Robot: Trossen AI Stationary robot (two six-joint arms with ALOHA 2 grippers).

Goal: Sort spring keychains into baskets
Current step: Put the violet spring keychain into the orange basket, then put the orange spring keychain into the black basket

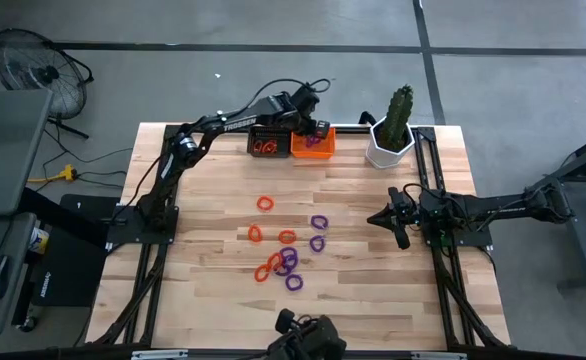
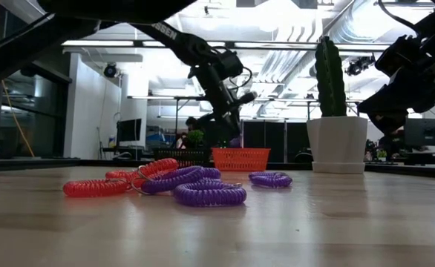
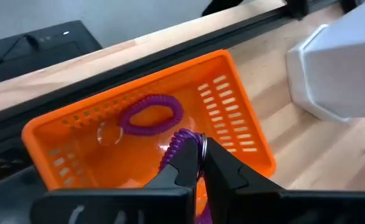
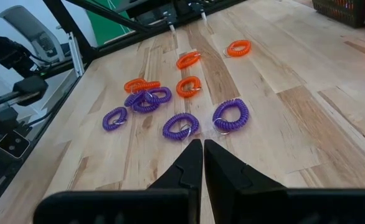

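My left gripper (image 3: 198,149) is at the table's far edge, above the orange basket (image 1: 313,145), shut on a purple spring keychain (image 3: 177,144). Another purple keychain (image 3: 151,115) lies on that basket's floor. The black basket (image 1: 266,143) beside it holds orange keychains. Several orange and purple keychains lie flat mid-table, among them an orange one (image 1: 264,203), a purple one (image 1: 319,222) and a cluster (image 1: 283,262). My right gripper (image 4: 202,149) is shut and empty near the table's right edge (image 1: 378,218), pointing toward the loose keychains. My left gripper pinches the purple keychain's coil (image 3: 173,152) between its two fingers, next to the metal ring (image 3: 203,146). The fingers come from above, slanting down toward the basket. The keychain is lifted clear above the orange basket's floor (image 3: 132,155).
A white hexagonal pot with a cactus (image 1: 393,135) stands just right of the orange basket, close to my left gripper. Black frame rails run along the table's far edge (image 1: 353,127) and sides. Bare wood lies between the loose keychains and the baskets.
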